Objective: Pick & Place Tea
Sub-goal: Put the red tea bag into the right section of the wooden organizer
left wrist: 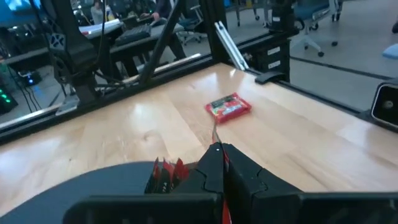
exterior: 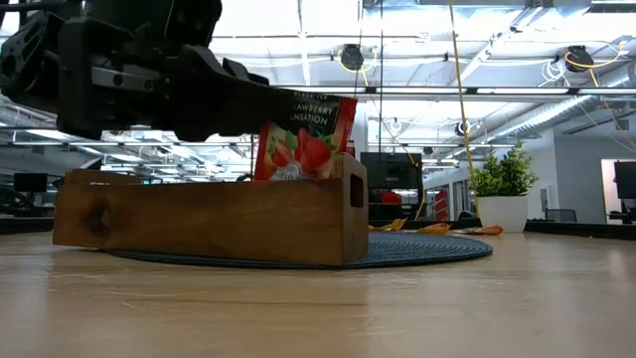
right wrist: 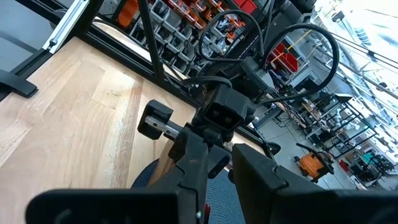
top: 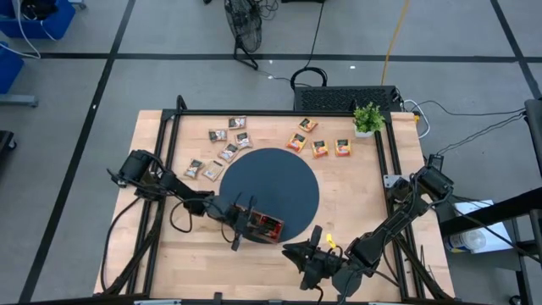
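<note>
Over the wooden tray [top: 262, 227] at the mat's [top: 279, 182] near edge, left gripper [top: 241, 222] clenches one red sachet [exterior: 303, 137]; six brown sachets [top: 227, 134], four orange sachets [top: 319, 148] lie along the table's [top: 356, 195] far edge. Right gripper [top: 312, 254]: empty.

Open-plan robotics lab: shelving with parts bins [right wrist: 205, 18], office chairs [left wrist: 311, 28], monitors [exterior: 390, 169].

Around my wooden table [top: 356, 191] the grey floor [top: 169, 76] is crossed by dark lines. A fan [top: 244, 25] stands on it past the table's far edge, with a yellow cable [top: 394, 38] trailing nearby. Beyond the table I see ceiling lights [exterior: 298, 20], overhead pipes [exterior: 477, 94], desks with a monitor [exterior: 391, 169], and shelves of bins [right wrist: 186, 25].
</note>
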